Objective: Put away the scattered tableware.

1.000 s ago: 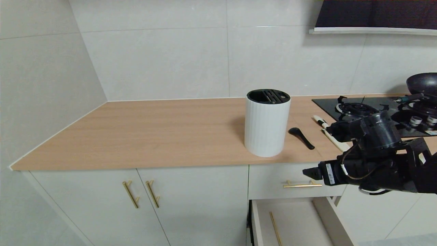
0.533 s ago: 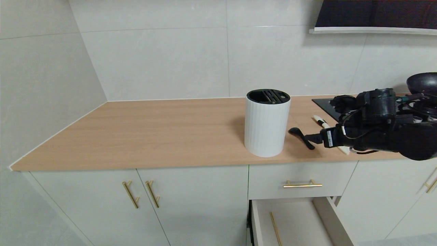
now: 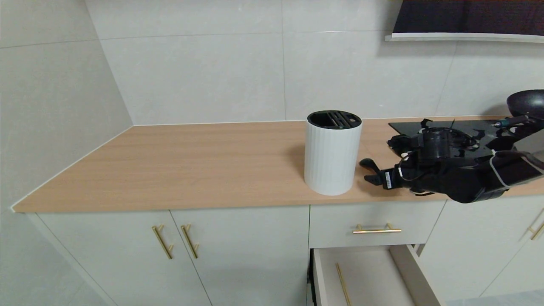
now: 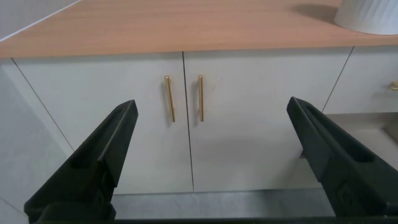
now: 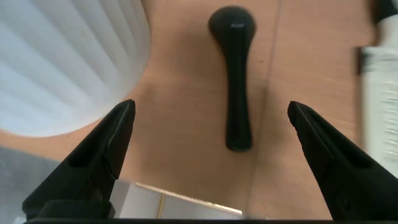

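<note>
Right wrist view looks down on the black spoon, which lies flat on the wood-grain bench between the fingers of the right tool; these stand wide apart and hold nothing. The spoon is slim, smooth and rounded, with a small bowl. I judge the pads could slip off it or skid it toward the near bench edge, where it might drop. The ribbed white holder, a tall cylinder, stands just beside one finger and could be knocked. A pale utensil lies near the other finger. The left tool, likewise spread apart, is empty.
</note>
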`<state>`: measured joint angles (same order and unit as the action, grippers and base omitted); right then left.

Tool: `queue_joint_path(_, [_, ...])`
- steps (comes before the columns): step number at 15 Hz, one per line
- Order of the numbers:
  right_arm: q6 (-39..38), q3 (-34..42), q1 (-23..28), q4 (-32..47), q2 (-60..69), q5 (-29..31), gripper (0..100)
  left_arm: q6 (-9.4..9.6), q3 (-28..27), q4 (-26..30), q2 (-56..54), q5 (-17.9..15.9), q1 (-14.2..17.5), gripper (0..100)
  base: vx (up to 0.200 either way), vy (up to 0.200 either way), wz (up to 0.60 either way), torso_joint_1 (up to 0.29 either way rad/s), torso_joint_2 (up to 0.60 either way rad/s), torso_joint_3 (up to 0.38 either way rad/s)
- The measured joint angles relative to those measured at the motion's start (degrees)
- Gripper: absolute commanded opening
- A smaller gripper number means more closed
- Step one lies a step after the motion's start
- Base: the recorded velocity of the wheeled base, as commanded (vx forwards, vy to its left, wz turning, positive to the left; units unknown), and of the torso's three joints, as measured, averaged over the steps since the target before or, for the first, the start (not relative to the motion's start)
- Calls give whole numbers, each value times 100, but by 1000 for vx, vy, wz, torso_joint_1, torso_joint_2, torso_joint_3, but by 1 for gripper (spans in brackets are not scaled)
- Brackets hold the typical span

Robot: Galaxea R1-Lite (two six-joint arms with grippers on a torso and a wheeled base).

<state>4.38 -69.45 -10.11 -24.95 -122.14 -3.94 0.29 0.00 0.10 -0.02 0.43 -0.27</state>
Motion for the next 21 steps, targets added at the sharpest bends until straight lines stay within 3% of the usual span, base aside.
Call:
queue_joint_path(11, [-82, -371, 182, -90, -549, -161, 100, -2, 0, 0, 0, 0, 0, 100, 0, 0, 0, 0, 0, 0])
queue_joint_path(12, [-151, -397, 182, -99, -578, -178, 0, -2, 0, 0, 0, 0, 0, 100, 0, 0, 0, 0, 0, 0])
queue_joint_path(21, [-204, -478, 212, -118, -752, -169, 0, 0, 0, 0, 0, 0, 0, 100, 0, 0, 0, 0, 0, 0])
